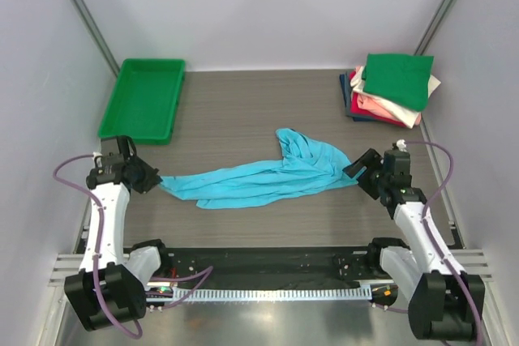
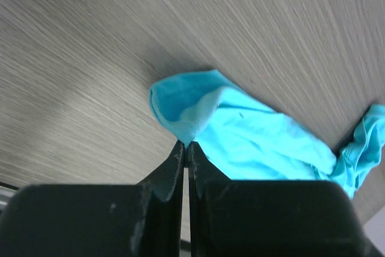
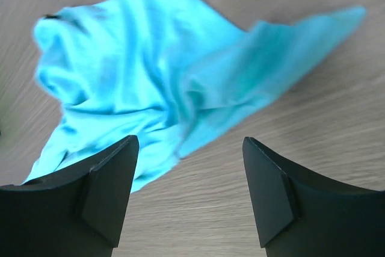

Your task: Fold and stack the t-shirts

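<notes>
Blue cloth lies in a long, bunched strip across the middle of the desk. This is the shirt, and it is not folded yet.

The left tool is at the shirt's left tip. Its two fingers are pressed together, with a small bit of the blue cloth pinched between them. The right tool is at the shirt's right end, just above the cloth. Its fingers are spread wide apart and there is nothing in them.

Far behind the shirt's right end sits the stack of folded shirts, with a green one on top. Far behind the shirt's left end is a green tray.

I think the step in hand is to spread the shirt out flat so it can be folded. One end is caught and the other is not. Next, the right tool should go to the bunched corner at the back middle of the shirt. It should close on one edge of the cloth, not the whole bunch. Then both tools should pull apart softly until the shirt lies smooth.
</notes>
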Robot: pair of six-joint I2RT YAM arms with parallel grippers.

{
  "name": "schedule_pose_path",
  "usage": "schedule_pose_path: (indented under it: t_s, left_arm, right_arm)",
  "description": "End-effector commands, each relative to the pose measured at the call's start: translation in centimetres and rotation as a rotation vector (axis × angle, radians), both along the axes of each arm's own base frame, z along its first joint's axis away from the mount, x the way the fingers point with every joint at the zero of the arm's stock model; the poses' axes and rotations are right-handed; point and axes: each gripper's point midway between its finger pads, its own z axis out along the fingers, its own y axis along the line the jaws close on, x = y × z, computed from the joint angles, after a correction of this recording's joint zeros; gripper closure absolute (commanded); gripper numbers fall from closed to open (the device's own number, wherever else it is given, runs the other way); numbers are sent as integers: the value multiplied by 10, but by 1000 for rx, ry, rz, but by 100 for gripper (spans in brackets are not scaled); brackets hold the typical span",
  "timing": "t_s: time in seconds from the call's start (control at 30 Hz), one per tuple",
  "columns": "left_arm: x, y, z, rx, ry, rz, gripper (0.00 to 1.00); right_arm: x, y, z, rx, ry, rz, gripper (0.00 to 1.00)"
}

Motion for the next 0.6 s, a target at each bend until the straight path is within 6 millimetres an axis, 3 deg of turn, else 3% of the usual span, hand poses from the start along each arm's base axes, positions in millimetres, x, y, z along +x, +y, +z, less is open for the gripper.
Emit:
schedule_pose_path:
  t_s: [0.0,0.03,0.07,0.1,0.13,0.17,0.2,0.23,0.27,0.3,0.33,0.37,0.4,0.43,0.5,0.57]
  left_arm:
    - [6,-12,15,-27,-73,-108,97]
    - [8,-11,21,-14,-85,-117,96]
    - [9,-9,23,3,-87,-121,95]
    - [10,-5,24,32,-85,-136,94]
    - [13,-3,29,46,-98,-150,92]
    - [14,-4,30,48,-92,-169,92]
    - [15,-5,26,48,-74,-200,93]
    - [15,-5,25,45,-70,-207,93]
    - [16,-7,23,35,-67,-216,93]
    - [19,-12,22,13,-80,-232,94]
    - [19,-13,20,3,-80,-236,94]
    - [20,-13,21,6,-88,-236,94]
    - [20,-12,23,15,-93,-232,94]
    - [20,-10,24,24,-98,-222,94]
    - [20,-10,25,27,-110,-222,94]
    - [21,-10,26,28,-119,-221,94]
  right_arm:
    - [21,29,50,-39,-113,122,24]
    - [36,38,66,-86,-121,168,24]
    - [35,61,66,-156,-96,244,24]
    - [43,69,71,-210,-97,258,24]
    - [58,82,96,-238,-150,292,24]
    - [64,103,80,-273,-96,354,24]
    - [72,112,82,-279,-93,375,24]
    - [88,126,97,-277,-120,400,25]
    - [98,136,79,-306,-72,444,26]
    - [105,148,74,-320,-57,479,27]
    - [124,160,94,-325,-101,492,28]
    - [130,164,89,-354,-77,522,30]
    - [140,172,63,-379,-7,548,32]
    - [154,186,80,-375,-45,561,35]
    - [160,194,53,-416,30,604,38]
    - [164,209,52,-434,31,633,39]
